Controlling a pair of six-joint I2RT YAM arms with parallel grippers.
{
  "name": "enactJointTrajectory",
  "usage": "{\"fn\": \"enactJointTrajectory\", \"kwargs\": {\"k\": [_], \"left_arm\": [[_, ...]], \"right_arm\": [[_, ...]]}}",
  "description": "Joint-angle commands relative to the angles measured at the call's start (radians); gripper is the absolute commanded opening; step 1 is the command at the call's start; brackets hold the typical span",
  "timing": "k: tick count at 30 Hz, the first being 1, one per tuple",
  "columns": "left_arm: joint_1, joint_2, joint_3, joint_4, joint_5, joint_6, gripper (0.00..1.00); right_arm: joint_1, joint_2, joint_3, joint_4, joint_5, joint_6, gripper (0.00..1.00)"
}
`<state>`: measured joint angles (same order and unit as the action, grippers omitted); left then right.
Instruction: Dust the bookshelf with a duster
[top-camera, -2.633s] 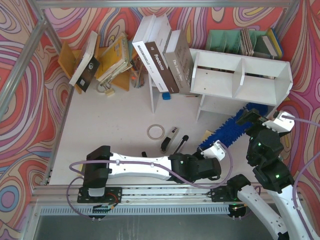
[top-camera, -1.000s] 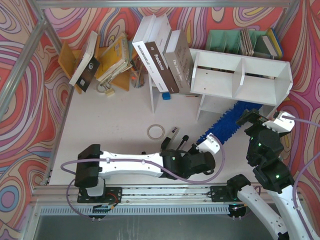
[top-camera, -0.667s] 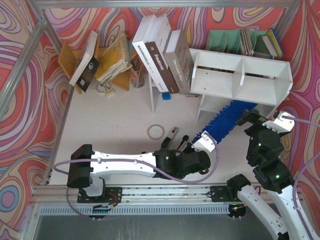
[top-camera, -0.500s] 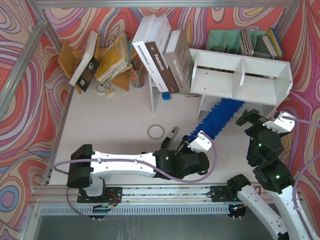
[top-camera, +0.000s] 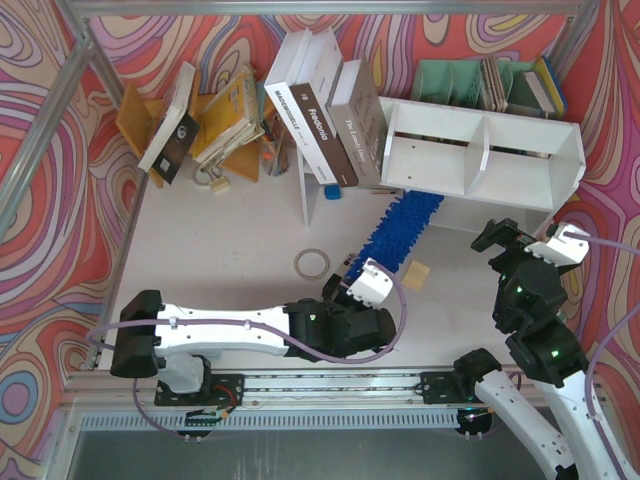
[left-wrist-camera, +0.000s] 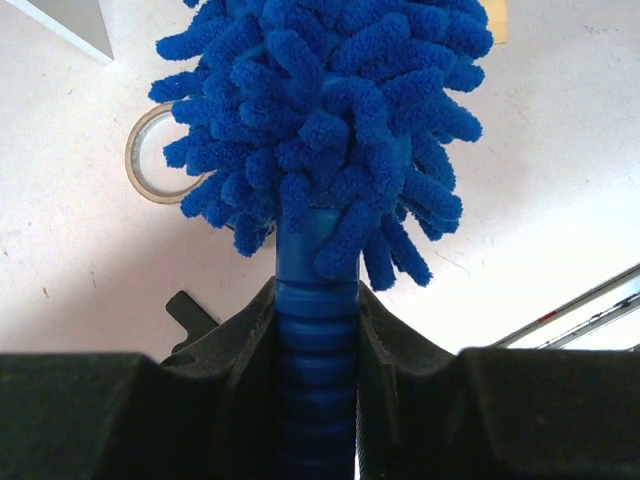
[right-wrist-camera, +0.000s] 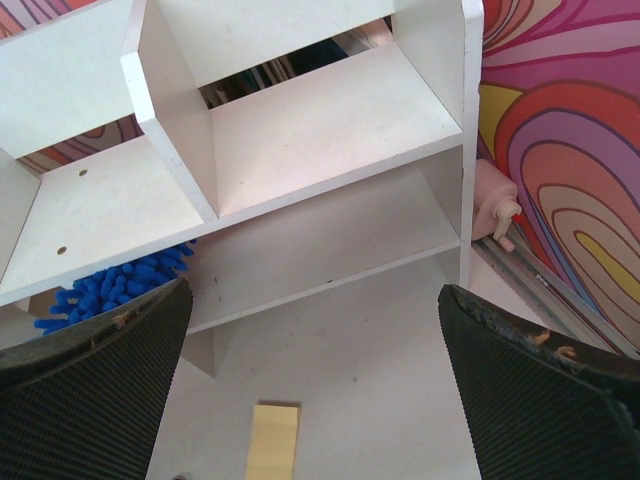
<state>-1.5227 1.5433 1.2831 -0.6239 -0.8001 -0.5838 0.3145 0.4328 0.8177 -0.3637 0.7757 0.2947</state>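
The white bookshelf (top-camera: 480, 150) stands at the back right, its open compartments facing forward; it fills the top of the right wrist view (right-wrist-camera: 300, 130). My left gripper (top-camera: 362, 287) is shut on the ribbed blue handle of the duster (top-camera: 395, 228). The fluffy blue head slants up and right, its tip under the shelf's left front edge. In the left wrist view the duster (left-wrist-camera: 320, 130) fills the middle above my fingers (left-wrist-camera: 240, 350). Its tip shows in the right wrist view (right-wrist-camera: 110, 290). My right gripper (top-camera: 512, 237) is open and empty in front of the shelf's right end.
A tape ring (top-camera: 311, 264) lies left of the duster. A small tan block (top-camera: 414, 276) lies on the table, also in the right wrist view (right-wrist-camera: 272, 440). Books (top-camera: 325, 115) lean against the shelf's left end. A pale green organizer (top-camera: 470, 80) stands behind the shelf.
My left arm has swept the duster leftward along the shelf's front, from its right part to its left end. The right arm has stayed in place.
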Motion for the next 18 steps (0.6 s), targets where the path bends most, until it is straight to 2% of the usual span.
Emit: {"fn": "enactJointTrajectory", "kwargs": {"k": [1, 10, 18], "left_arm": [[0.007, 0.016, 0.028, 0.039, -0.051, -0.020, 0.00], [0.004, 0.134, 0.167, 0.025, 0.027, 0.029, 0.00], [0.001, 0.097, 0.130, 0.009, -0.025, -0.042, 0.00]], "right_arm": [[-0.001, -0.004, -0.006, 0.026, -0.002, -0.012, 0.99], [-0.001, -0.005, -0.005, 0.025, -0.001, -0.011, 0.99], [0.000, -0.006, -0.006, 0.026, -0.005, -0.012, 0.99]]}}
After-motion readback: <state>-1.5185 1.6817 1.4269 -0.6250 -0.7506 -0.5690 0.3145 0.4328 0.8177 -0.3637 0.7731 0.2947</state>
